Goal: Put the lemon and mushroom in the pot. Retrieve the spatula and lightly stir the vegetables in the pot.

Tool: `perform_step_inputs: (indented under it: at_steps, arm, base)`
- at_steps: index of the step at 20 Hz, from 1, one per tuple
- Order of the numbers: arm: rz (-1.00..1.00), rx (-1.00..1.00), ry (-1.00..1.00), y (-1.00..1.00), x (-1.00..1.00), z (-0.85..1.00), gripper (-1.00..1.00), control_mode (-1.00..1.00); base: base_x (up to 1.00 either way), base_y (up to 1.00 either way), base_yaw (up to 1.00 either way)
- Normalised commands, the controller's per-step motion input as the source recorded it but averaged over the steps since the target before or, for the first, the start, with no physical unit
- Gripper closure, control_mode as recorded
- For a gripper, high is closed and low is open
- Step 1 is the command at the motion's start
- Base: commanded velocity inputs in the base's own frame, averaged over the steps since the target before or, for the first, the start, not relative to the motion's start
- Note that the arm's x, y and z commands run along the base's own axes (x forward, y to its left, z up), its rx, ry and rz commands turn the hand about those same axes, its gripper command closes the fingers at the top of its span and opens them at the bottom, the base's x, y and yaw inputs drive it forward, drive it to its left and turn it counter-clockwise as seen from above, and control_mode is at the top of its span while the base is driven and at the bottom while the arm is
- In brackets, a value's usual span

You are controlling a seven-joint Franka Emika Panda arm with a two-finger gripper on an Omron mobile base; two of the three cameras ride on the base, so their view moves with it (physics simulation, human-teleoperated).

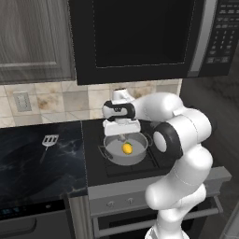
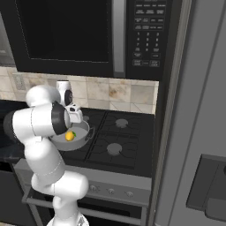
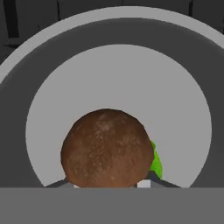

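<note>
While the end effector (image 1: 122, 137) hovers over the pot (image 1: 140, 154), it grips the mushroom (image 3: 107, 148) — lemon (image 1: 127, 148) below.

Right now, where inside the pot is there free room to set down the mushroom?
The pot floor is bare around the lemon, mostly toward its far wall and right side. It is crowded only at the lemon itself, where the gripper holds the mushroom.

Pot (image 1: 125, 150): matt grey metal, smooth pale interior. Mushroom (image 3: 107, 148): rough, speckled brown cap. Lemon (image 1: 127, 148): smooth yellow skin. Worktop (image 1: 28, 158): glossy dark veined stone. Spatula (image 1: 49, 140): light grey slotted head.
</note>
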Motion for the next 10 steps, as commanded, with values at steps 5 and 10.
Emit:
perform_step_inputs:
  at_steps: [5,10]
  arm:
    - [0.00,0.00,0.00,0.00,-0.25,-0.15,1.00,-1.00]
    - [0.00,0.00,0.01,0.00,-0.07,-0.04,1.00,-1.00]
  base:
    - [0.00,0.00,0.00]
    - [0.00,0.00,0.00]
